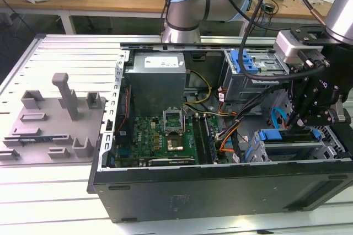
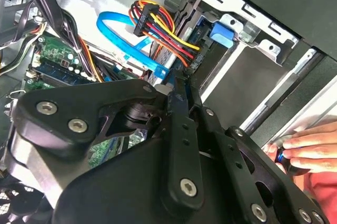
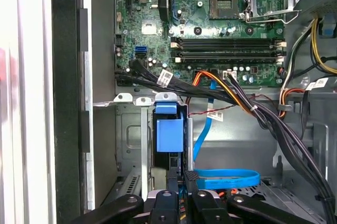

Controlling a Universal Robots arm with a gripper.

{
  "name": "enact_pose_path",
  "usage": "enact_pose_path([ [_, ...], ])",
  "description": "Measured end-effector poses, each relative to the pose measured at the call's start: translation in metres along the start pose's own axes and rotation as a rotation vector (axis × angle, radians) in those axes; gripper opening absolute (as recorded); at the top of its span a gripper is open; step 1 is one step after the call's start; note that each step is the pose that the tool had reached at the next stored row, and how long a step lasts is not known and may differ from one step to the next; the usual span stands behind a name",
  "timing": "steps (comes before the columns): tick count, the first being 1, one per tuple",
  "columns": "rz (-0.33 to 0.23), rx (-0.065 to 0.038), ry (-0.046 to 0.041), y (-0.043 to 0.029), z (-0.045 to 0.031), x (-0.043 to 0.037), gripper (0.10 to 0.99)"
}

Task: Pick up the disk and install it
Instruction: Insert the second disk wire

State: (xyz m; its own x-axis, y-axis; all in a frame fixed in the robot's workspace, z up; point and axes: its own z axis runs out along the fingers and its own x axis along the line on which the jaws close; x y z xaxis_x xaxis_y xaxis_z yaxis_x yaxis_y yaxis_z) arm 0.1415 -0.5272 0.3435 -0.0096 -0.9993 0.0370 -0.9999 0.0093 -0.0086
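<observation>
In the first wrist view the gripper (image 3: 181, 182) has its fingers pressed close together on the disk (image 3: 169, 132), whose blue carrier stands edge-on in the drive bay (image 3: 131, 140) of the open PC case (image 3: 68, 129). Just past it at 2 o'clock a blue cable (image 3: 226, 176) loops; motherboard (image 3: 210, 29) sits further off at 12. In the exterior view the gripper (image 1: 302, 122) hangs over the disk (image 1: 284, 135) at the case's 4 o'clock corner; PSU (image 1: 154, 80) far back. In the second wrist view a person's hand (image 2: 308, 148) rests by the case edge.
</observation>
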Motion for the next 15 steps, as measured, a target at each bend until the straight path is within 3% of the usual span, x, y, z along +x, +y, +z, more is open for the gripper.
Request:
enact_pose_path([
  [10, 0.000, 0.000, -0.0014, -0.0002, 0.0076, -0.0001, 0.173],
  [11, 0.000, 0.000, -0.0009, -0.0002, 0.0057, 0.0000, 0.173],
  [12, 0.000, 0.000, -0.0006, -0.0002, 0.0022, -0.0001, 0.231],
  [13, 0.000, 0.000, -0.0003, -0.0003, -0.0065, -0.0002, 0.302],
  [15, 0.000, 0.000, 0.0002, -0.0004, -0.0193, -0.0010, 0.302],
])
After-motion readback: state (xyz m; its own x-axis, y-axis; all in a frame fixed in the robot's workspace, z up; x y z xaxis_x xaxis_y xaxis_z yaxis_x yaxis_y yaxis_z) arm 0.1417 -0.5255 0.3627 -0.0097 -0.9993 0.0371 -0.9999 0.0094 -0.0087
